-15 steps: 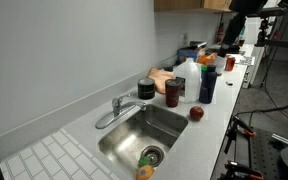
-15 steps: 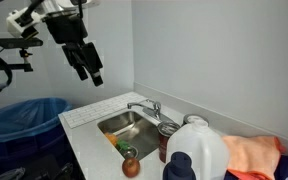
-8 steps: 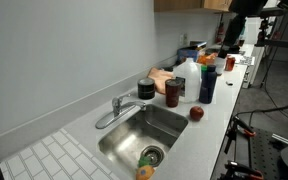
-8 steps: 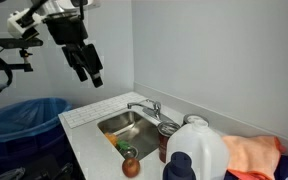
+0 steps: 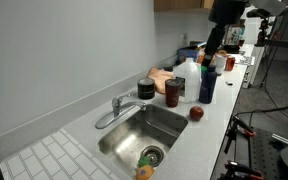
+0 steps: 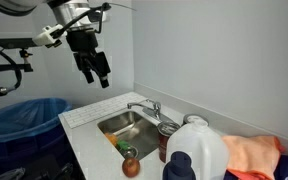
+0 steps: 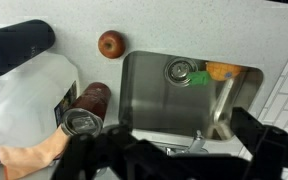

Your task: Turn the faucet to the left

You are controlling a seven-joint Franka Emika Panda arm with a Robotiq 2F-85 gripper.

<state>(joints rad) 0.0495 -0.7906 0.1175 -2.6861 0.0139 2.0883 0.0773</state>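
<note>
**Faucet on the back rim of the sink, gripper high above.**
The spout's long axis runs from the rim out over the basin. The gripper jaws stand wide apart, holding nothing.

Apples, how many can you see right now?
1: a red apple sits on the counter beside the sink, apart from the dark red can. Others could be hidden behind the white jug.
</note>
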